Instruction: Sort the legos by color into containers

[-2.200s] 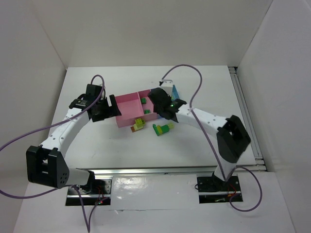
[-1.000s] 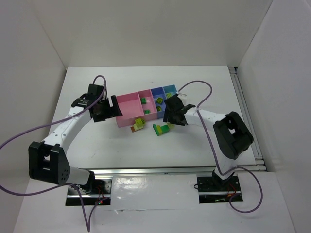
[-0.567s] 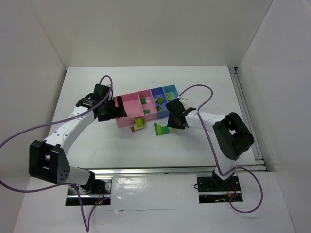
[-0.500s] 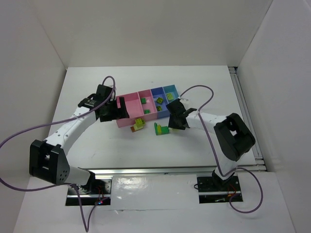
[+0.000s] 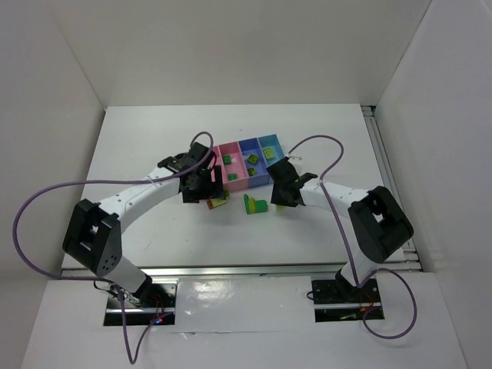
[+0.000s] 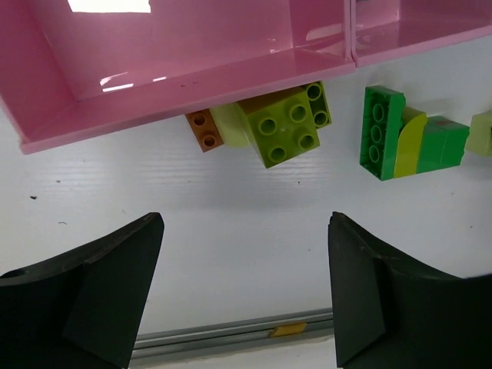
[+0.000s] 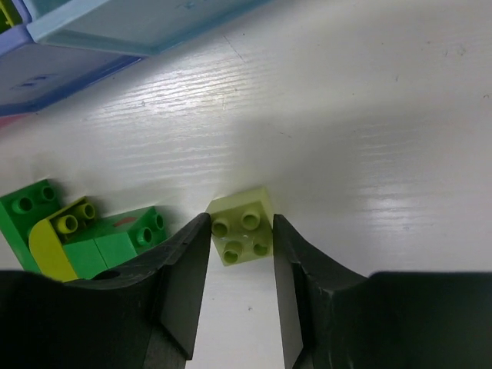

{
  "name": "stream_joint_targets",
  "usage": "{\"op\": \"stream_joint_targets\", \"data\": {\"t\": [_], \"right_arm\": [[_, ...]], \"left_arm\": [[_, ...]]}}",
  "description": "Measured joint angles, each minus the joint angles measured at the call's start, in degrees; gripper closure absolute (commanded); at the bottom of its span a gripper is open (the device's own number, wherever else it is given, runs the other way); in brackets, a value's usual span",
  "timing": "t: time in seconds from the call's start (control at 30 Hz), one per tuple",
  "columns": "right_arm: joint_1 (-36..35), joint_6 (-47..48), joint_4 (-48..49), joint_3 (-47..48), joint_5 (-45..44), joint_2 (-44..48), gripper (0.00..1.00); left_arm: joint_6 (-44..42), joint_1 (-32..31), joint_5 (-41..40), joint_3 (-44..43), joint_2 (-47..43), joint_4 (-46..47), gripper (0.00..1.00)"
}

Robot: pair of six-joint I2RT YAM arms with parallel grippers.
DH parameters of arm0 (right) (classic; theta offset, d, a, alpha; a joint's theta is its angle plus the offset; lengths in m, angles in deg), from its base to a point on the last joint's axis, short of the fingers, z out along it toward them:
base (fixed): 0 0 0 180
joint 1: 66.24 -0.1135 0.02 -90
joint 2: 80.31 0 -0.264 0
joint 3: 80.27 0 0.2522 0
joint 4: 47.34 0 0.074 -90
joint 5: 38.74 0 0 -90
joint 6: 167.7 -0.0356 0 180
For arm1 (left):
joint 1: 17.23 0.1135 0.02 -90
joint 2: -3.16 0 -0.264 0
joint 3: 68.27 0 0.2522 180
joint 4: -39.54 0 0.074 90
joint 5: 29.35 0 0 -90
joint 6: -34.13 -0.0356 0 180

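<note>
- The right gripper (image 7: 241, 224) is part open over a small pale yellow-green studded plastic brick (image 7: 244, 240), with a finger near each side. The brick sits on the white table (image 7: 369, 138) at lower centre of the wrist view and is not yet lifted.
- Grip it, then lift straight up first. The joined dark green and yellow brick cluster (image 7: 84, 238) lies just beside it at lower left, and a dragged finger could shove it.
- Carry the brick to the four-compartment pink-and-blue plastic tray (image 7: 115, 27) at upper left. Release it low inside the walls of the compartment holding the matching colour. From above, the pieces in the two blue compartments are too small to judge shade.
- The left gripper (image 6: 242, 288) hangs wide open, holding nothing, over the lime, pale yellow and orange-brown brick cluster (image 6: 284, 127) lying against the large pink compartment wall (image 6: 177, 96). Keep the two arms apart over the tray.
</note>
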Motion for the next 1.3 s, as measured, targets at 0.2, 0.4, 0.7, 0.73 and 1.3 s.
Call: {"op": "stream_joint_targets", "data": {"t": [0.2, 0.4, 0.7, 0.73, 1.3], "right_arm": [[0.0, 0.9, -1.1, -0.1, -0.1, 0.8, 0.36], [0.0, 1.5, -1.0, -0.2, 0.2, 0.7, 0.38], [-0.4, 2.9, -0.9, -0.2, 1.2, -0.7, 0.4], [-0.4, 3.1, -0.9, -0.2, 1.4, -0.9, 0.43], [-0.4, 4.2, -3.5, 0.6, -3.6, 3.5, 0.73]], "left_arm": [[6.7, -2.1, -3.0, -1.3, 2.2, -0.4, 0.17], [10.6, -2.5, -5.6, -5.4, 7.0, -1.6, 0.24], [14.4, -2.8, -6.9, -6.0, 9.6, -2.8, 0.29], [14.6, -2.8, -6.9, -6.1, 9.6, -2.9, 0.29], [14.6, -4.2, -7.0, -8.8, 12.5, -2.4, 0.29]]}}
